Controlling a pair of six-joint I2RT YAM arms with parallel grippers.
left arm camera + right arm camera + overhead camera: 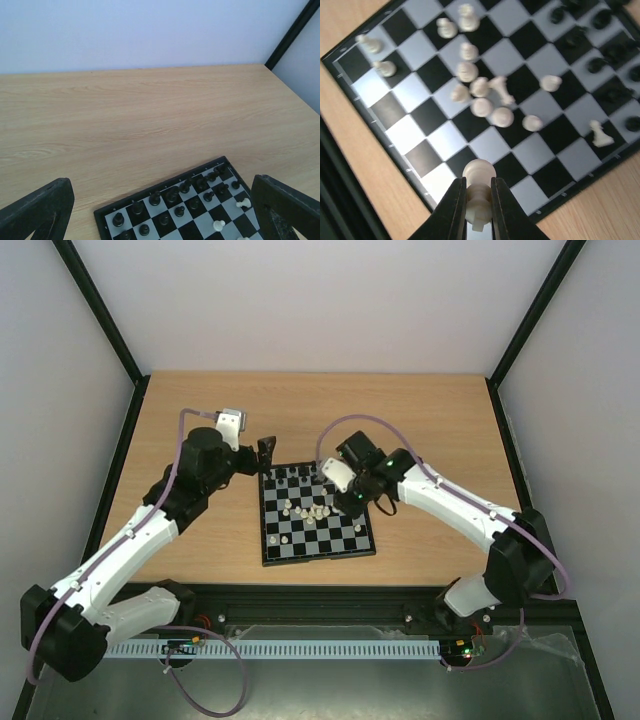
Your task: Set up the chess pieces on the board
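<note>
The board [316, 546] lies flat mid-table. Black pieces [292, 476] stand along its far rows, also in the left wrist view [180, 192]. Cream-white pieces [314, 511] cluster mid-board, several lying loose in the right wrist view [482, 95]. My right gripper [479, 192] is shut on a cream-white piece [479, 179] and holds it above the board's edge squares [445, 165]. In the top view the right gripper [345, 490] hangs over the board's right side. My left gripper [266, 453] is open and empty just beyond the board's far left corner; its fingers [40, 210] frame the board [165, 227].
Bare wooden table [320, 415] stretches behind the board. White walls and black frame posts [115, 335] bound the cell. A black rail [320, 595] runs along the near edge between the arm bases.
</note>
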